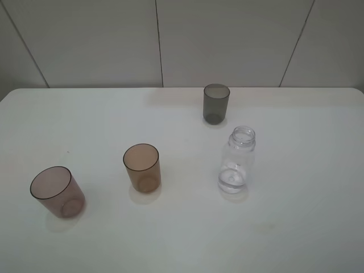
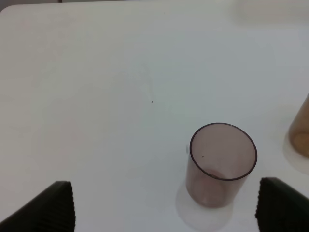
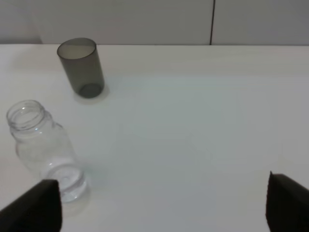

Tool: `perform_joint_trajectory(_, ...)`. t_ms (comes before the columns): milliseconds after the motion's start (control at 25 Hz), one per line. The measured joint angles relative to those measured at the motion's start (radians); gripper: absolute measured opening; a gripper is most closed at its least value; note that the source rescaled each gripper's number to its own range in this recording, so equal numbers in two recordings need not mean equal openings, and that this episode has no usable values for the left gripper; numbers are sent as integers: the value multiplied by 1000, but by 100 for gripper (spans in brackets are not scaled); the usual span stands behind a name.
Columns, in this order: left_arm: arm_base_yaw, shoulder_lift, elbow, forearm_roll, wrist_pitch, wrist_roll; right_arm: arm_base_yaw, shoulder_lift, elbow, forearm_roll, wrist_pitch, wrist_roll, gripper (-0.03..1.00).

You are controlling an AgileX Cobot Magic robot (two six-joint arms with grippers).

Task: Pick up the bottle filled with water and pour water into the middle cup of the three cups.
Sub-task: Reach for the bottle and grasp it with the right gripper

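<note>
both left fingers and right fingers gape wide, empty; bottle and middle cup stand apart.

On the left wrist feed I'm only getting the tips of the left gripper jaws, set wide apart and both cut off by the frame edge. The middle cup is sliced by the border too, so I see just a sliver of amber. A pale smear far across the desk is too blurred to name. It's the same on the right wrist: the right gripper shows wide-set jaw tips and nothing more. The bottle is so clear I can read its low water level.
</note>
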Motion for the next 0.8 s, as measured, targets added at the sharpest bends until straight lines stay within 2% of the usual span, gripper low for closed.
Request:
perform_joint_trajectory(160, 0, 0, 0, 0, 0, 0, 0, 227, -7, 45, -27, -1, 87)
perform_joint_trajectory(240, 0, 0, 0, 0, 0, 0, 0, 267, -11, 59, -56, -3, 87)
perform_joint_trajectory(440, 0, 0, 0, 0, 0, 0, 0, 476, -17, 180, -304, -33, 87)
perform_joint_trajectory(480, 0, 0, 0, 0, 0, 0, 11, 570, -17, 230, -380, -101, 87)
perform_joint_trajectory(560, 0, 0, 0, 0, 0, 0, 57, 659, -17, 268, -422, -175, 87)
perform_joint_trajectory(680, 0, 0, 0, 0, 0, 0, 176, 754, -11, 294, -492, -239, 87)
perform_joint_trajectory(800, 0, 0, 0, 0, 0, 0, 303, 800, 46, 298, -637, -253, 87)
